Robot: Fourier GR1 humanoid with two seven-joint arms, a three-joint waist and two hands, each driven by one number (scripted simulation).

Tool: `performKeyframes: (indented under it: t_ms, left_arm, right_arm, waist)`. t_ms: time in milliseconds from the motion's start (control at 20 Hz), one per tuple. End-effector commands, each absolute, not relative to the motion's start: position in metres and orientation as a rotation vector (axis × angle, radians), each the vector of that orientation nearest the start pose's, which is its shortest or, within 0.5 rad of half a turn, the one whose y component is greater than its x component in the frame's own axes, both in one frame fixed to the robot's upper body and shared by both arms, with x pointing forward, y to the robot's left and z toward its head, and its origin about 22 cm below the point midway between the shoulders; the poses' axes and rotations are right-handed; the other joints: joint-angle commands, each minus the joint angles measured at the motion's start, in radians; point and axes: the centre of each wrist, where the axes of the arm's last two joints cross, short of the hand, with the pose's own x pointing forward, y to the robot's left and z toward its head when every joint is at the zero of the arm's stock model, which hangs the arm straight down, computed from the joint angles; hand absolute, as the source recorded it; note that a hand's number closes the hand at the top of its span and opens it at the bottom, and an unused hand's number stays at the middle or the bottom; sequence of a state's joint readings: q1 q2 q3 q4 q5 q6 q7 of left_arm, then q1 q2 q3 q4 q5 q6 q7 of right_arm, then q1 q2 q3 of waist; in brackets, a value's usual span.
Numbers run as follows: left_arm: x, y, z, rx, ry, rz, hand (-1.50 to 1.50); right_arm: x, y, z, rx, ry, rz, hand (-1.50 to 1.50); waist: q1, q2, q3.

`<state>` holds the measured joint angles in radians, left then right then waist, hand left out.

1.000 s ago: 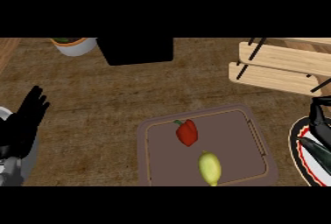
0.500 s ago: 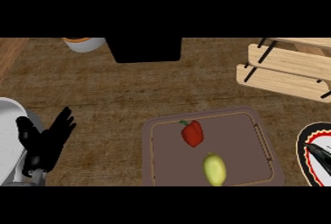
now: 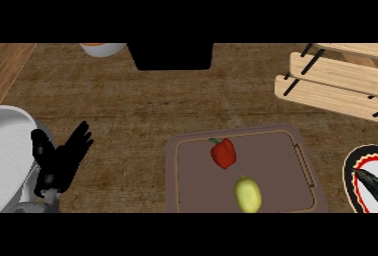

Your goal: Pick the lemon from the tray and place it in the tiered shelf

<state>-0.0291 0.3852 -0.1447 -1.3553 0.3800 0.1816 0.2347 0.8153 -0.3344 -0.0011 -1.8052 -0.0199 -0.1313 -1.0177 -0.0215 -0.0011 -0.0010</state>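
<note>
The yellow lemon (image 3: 248,194) lies in the near half of the brown tray (image 3: 306,165), with a red bell pepper (image 3: 224,153) just beyond it. The wooden tiered shelf (image 3: 332,82) stands at the far right of the counter, its slatted levels bare where they show. My left hand (image 3: 57,162) is open at the lower left, fingers straight and pointing away from me, well to the left of the tray and touching nothing. My right hand does not show.
A white round plate (image 3: 13,150) sits at the left edge beside my left hand. A plate with a red ring and white centre (image 3: 362,172) shows at the right edge. A black box (image 3: 171,55) and a small pot (image 3: 103,48) stand at the back.
My left hand has come rightwards from the left edge and a little lower. The lemon, pepper and tray have kept their places on the counter.
</note>
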Motion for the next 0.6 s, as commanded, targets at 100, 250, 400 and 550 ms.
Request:
performKeyframes:
  t_ms: [100, 250, 400, 550]
  left_arm:
    - [0.239, 0.315, -0.017, 0.095, -1.131, 0.053, 0.00]
    - [0.236, 0.289, -0.033, 0.103, -1.125, 0.053, 0.00]
    - [0.246, 0.291, -0.025, 0.097, -1.123, 0.050, 0.00]
    - [0.236, 0.298, -0.027, 0.079, -1.117, 0.038, 0.00]
  right_arm:
    - [-0.007, -0.286, 0.014, -0.595, -1.885, 0.378, -1.50]
    - [0.006, -0.261, 0.033, -0.689, -1.850, 0.291, -1.50]
    - [0.019, -0.238, 0.038, -0.708, -1.807, 0.246, -1.50]
    - [0.025, -0.226, 0.044, -0.802, -1.729, 0.277, -1.50]
  waist:
    - [0.014, 0.001, -0.001]
    - [0.017, 0.003, -0.001]
    - [0.020, 0.004, -0.001]
    - [0.028, 0.005, -0.001]
